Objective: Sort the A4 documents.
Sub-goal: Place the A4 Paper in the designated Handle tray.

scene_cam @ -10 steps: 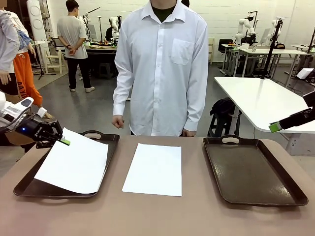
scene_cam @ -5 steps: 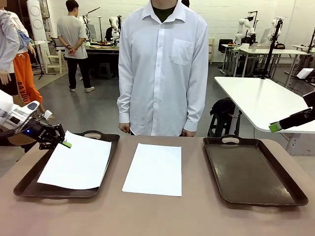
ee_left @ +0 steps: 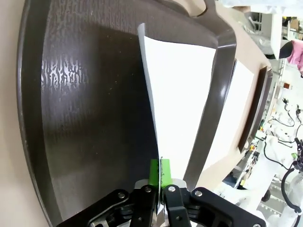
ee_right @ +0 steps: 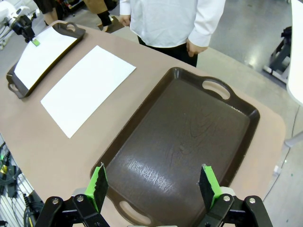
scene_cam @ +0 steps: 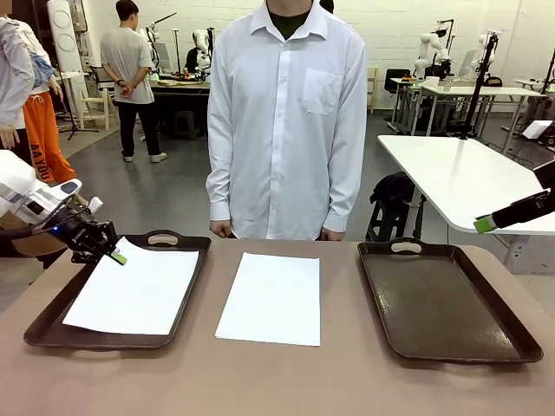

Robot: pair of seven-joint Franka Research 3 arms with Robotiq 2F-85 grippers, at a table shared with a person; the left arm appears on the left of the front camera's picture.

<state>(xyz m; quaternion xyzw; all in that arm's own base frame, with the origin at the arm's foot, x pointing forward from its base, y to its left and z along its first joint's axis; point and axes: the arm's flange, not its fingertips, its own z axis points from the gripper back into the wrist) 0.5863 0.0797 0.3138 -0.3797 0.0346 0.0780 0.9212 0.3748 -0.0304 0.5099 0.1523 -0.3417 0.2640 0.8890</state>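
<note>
White floppy paper sheet (scene_cam: 134,286) is lying in the dark brown handled tray (scene_cam: 48,321); we are pinching its far corner with our left gripper (scene_cam: 115,256). Our right gripper (ee_right: 153,184) is hanging open, far from that tray. Lifting while pinching could be dragging it out.

On my right wrist camera, the right gripper (ee_right: 154,182) hangs with its jaws wide apart above the near brown tray (ee_right: 189,127). Beside that tray, one A4 sheet (ee_right: 87,87) lies flat on the tan table (ee_right: 33,142). A second A4 sheet (ee_right: 45,52) lies in the far tray (ee_right: 11,81), with the left gripper (ee_right: 33,40) at its corner. A person (ee_right: 170,19) in a white shirt stands at the table's far edge.
</note>
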